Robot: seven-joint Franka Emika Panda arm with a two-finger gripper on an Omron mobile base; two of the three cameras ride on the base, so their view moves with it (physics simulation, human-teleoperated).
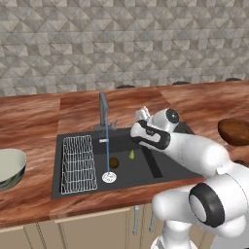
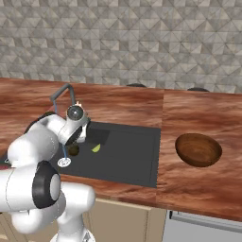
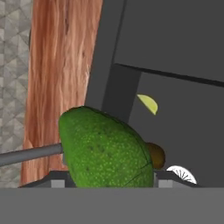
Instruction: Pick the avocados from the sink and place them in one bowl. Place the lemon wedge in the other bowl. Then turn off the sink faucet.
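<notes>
My gripper (image 3: 108, 182) is shut on the bright green avocado (image 3: 107, 148), which bulges large between the two fingertips in the hand view. The hand (image 1: 142, 115) hovers above the sink (image 1: 170, 165), near its back rim and right of the faucet (image 1: 103, 110). The dark olive-brown avocado (image 1: 114, 162) (image 3: 157, 155) lies on the basin floor beside the round drain (image 1: 109, 177). Just right of it rests the yellow lemon wedge (image 1: 131, 154) (image 3: 148, 104). Water runs from the spout in a thin stream (image 1: 107, 146). The brown wooden bowl (image 2: 198, 149) sits on the counter to the right, the pale bowl (image 1: 9, 168) on the left.
A white wire rack (image 1: 78, 163) fills the sink's left part. No divider splits the basin. The wooden counter (image 2: 189, 113) runs around the sink, with a tiled wall behind it.
</notes>
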